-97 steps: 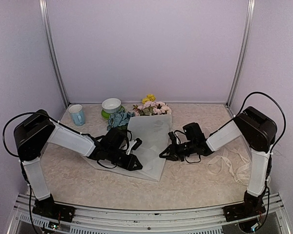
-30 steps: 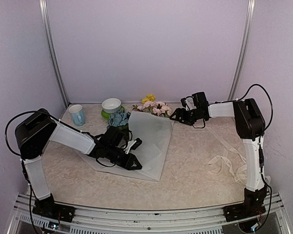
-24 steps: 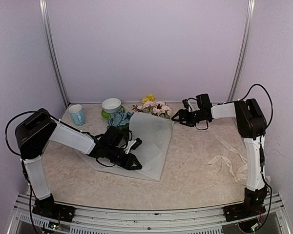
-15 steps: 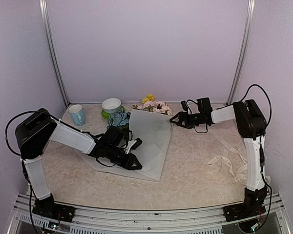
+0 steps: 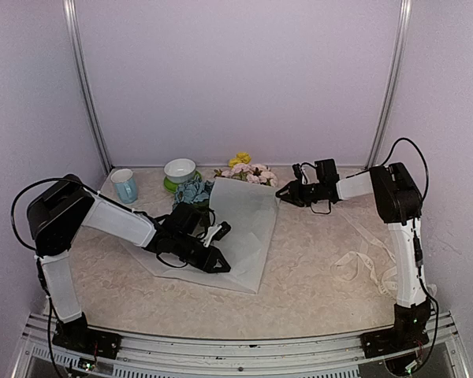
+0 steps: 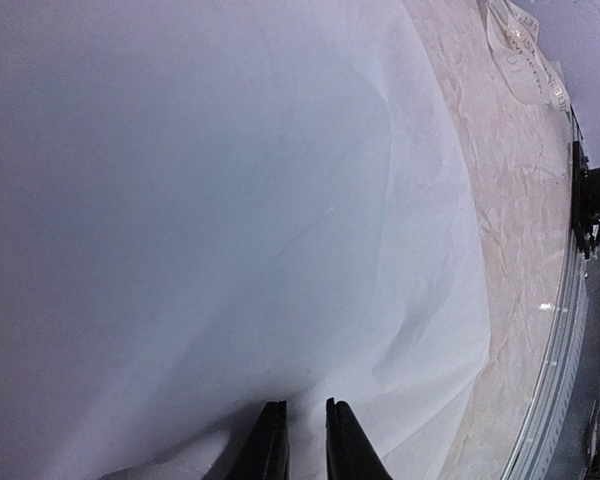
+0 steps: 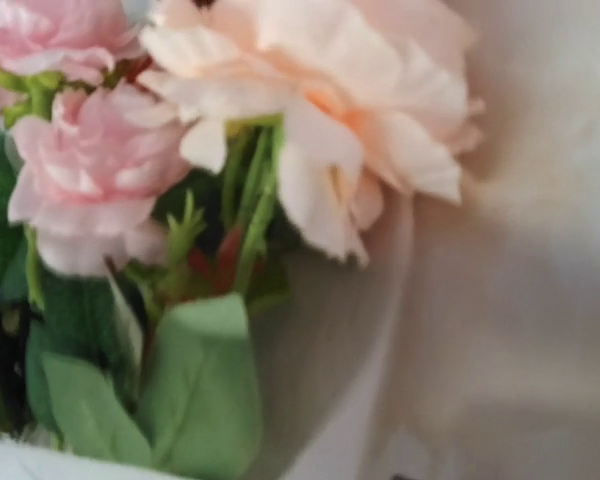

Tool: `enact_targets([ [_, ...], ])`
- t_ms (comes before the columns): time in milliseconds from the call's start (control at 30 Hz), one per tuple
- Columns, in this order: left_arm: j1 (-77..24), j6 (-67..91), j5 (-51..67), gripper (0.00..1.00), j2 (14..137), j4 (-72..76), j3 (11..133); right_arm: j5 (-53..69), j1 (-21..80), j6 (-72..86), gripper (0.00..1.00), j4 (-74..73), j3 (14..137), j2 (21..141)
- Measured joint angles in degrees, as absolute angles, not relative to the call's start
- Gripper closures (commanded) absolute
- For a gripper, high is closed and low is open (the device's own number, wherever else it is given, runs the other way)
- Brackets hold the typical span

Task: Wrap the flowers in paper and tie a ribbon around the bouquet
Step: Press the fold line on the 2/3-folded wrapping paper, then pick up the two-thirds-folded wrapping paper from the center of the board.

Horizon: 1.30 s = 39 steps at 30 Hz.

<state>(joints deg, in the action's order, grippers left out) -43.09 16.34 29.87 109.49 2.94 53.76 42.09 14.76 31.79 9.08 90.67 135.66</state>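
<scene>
Item 1: the paper, which I am seeing spread flat and taking as landmark.
Item 2: the flowers, lying at its far edge.
Item 3: the ribbon, lying well right of it.
Item 4: the left gripper, resting on it, jaws nearly together.
Item 5: the right gripper, hovering at its far right corner; I cannot tell its jaws.

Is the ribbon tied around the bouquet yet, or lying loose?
Loose: the ribbon lies in a tangle on the right side of the table, apart from the paper and flowers.
</scene>
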Motion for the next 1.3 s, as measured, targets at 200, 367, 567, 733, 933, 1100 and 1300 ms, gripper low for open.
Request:
enact_targets([
  [200,-42.48,16.32,31.11,0.85,110.13,1.87,54.54,42.76,14.68,32.58,1.00,9.37,96.40,138.04],
  [367,-42.41,16.23,31.29,0.85,110.17,1.89,54.52,43.68,14.55,33.28,1.00,9.63,98.74,138.12],
  [567,-42.28,16.21,31.66,0.85,110.32,1.96,54.52,43.38,14.09,33.06,1.00,8.43,98.96,138.12],
  [733,-42.04,16.21,31.79,0.85,110.48,2.37,54.52,41.32,13.67,31.38,0.72,4.51,100.29,138.12],
  [933,-42.04,16.23,31.73,0.85,110.41,2.39,54.52,34.96,12.84,28.71,0.43,-0.60,96.03,133.25],
  [1100,-42.04,16.23,31.53,0.85,110.37,2.35,54.54,33.06,14.55,28.67,0.27,-3.05,76.09,117.45],
  [1300,-42.11,16.25,31.27,0.84,110.30,2.35,54.54,35.51,27.57,34.70,0.22,0.36,57.25,107.79],
])
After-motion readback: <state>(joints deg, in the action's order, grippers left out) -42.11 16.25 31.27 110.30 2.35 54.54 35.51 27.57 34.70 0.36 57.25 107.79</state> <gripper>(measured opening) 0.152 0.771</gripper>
